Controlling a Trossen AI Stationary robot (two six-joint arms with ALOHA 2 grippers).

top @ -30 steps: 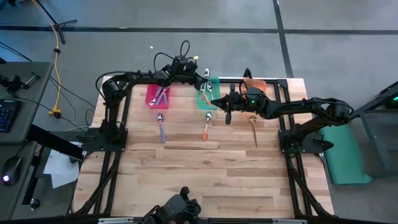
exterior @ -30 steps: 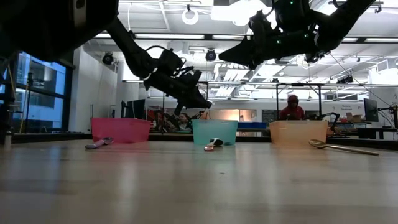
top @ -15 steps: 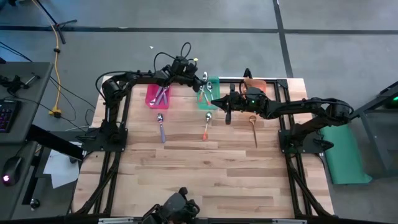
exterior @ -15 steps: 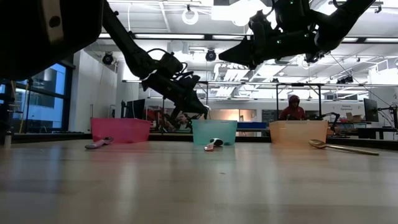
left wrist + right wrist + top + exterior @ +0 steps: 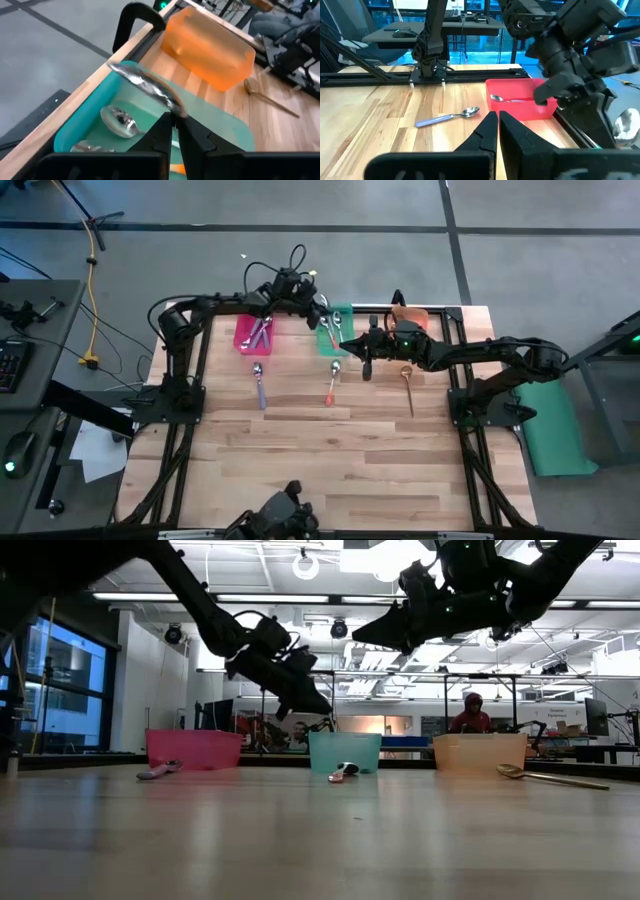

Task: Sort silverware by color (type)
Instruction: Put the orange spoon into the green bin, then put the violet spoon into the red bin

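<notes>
My left gripper [image 5: 314,310] hovers over the far left part of the teal bin [image 5: 336,332], shut on a spoon whose silver bowl [image 5: 145,84] sticks out beyond the fingertips. Its handle is hidden. The teal bin holds other spoons [image 5: 118,123]. My right gripper [image 5: 362,352] hangs shut and empty above the table, between the teal bin and the orange bin [image 5: 410,318]. A purple-handled spoon [image 5: 259,381], an orange-handled spoon [image 5: 332,384] and a gold spoon [image 5: 408,386] lie flat on the table. The red bin [image 5: 252,332] holds purple-handled spoons. My left gripper pinches the spoon between its two fingertips [image 5: 161,131], just behind the bowl at the neck [image 5: 175,111]. The fingers slant down from the table's left. The spoon is lifted clear above the teal bin, its bowl pointing away from the fingers. The fingers hide the handle.
The three bins stand in a row along the table's far edge. The near half of the wooden table [image 5: 330,470] is bare. Black frame rails run along the table's left and right sides. People show in the room beyond the table in the low view.
My left gripper has drifted slightly toward the table's left with the spoon, still shut on it above the teal bin.
</notes>
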